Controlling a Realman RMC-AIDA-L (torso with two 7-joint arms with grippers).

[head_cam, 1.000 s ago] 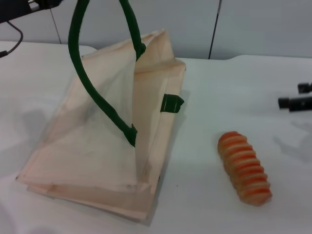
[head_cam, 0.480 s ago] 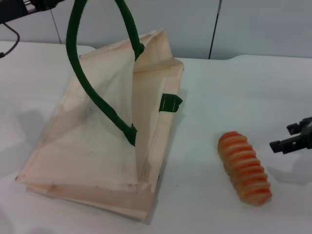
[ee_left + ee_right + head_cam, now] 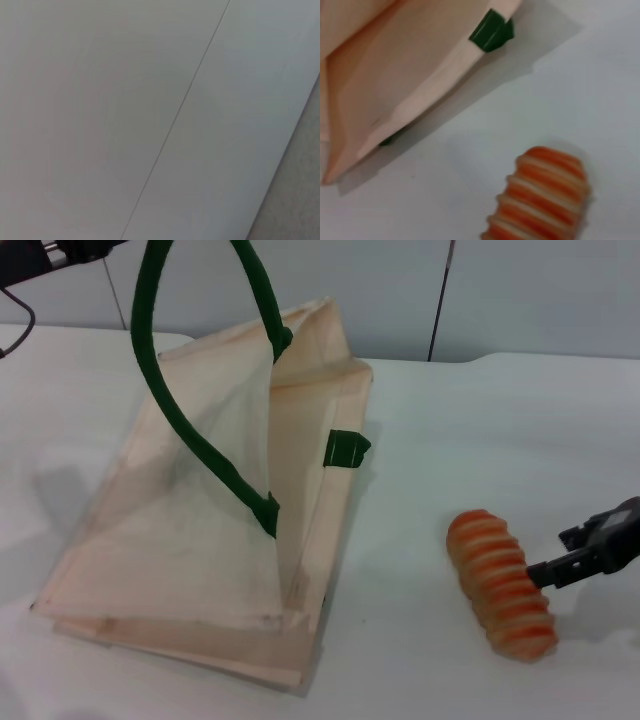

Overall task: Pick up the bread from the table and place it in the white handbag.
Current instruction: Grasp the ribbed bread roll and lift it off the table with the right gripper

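Observation:
The bread (image 3: 502,583), an orange loaf with pale cream ridges, lies on the white table (image 3: 480,430) at the front right; it also shows in the right wrist view (image 3: 542,200). My right gripper (image 3: 562,554) is open just beside the bread's right side, low over the table, one fingertip (image 3: 541,574) at the loaf. The white handbag (image 3: 220,530) lies left of centre, its upper side lifted into a tent by a green rope handle (image 3: 170,410) that rises out of view. My left arm (image 3: 45,257) is at the top left near that handle; its grip is hidden.
A green tab (image 3: 346,448) sticks out of the bag's right edge, also in the right wrist view (image 3: 490,31). A grey wall (image 3: 400,290) stands behind the table. The left wrist view shows only a grey panel (image 3: 150,120) with a seam.
My right gripper has come down and leftward from the right edge to the bread's side. The bag's handle and lifted side have shifted slightly left.

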